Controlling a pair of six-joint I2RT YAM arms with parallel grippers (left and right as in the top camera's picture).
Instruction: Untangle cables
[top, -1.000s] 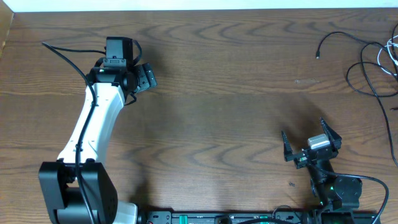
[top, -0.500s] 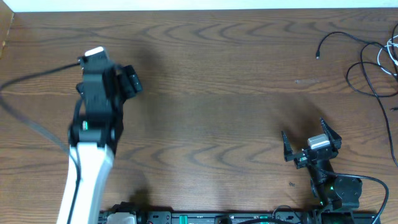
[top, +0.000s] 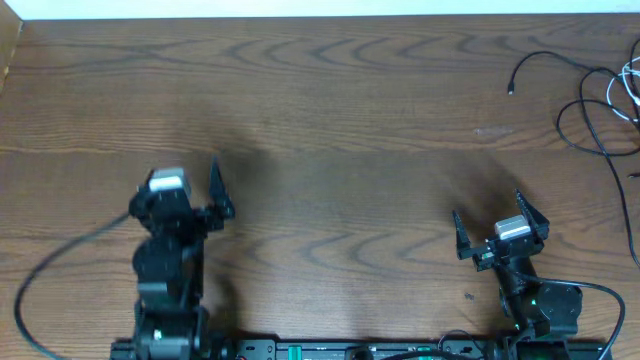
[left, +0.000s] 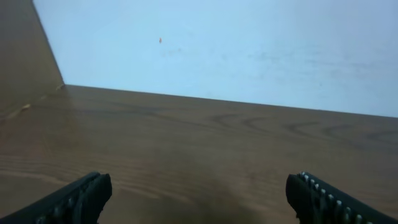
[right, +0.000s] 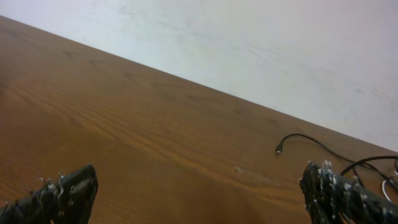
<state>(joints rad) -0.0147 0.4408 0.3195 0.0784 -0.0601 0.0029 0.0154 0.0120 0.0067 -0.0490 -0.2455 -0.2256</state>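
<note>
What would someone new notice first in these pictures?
A tangle of thin black and white cables sits at the far right edge of the table, touched by neither arm. The left end effector and the right end effector both hang open and empty near the front edge.

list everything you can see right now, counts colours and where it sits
black cables: a few, exact count unclear, black, looped at the far right of the table, one plug end pointing left
white cable: one, white, at the right edge among the black ones, mostly cut off
table: one, brown wood
wall: one, pale, behind the far edge
arm wires: two, black, one trailing from each arm
left gripper: one, black, near left, fingers open
right gripper: one, black, near right, fingers open
</note>
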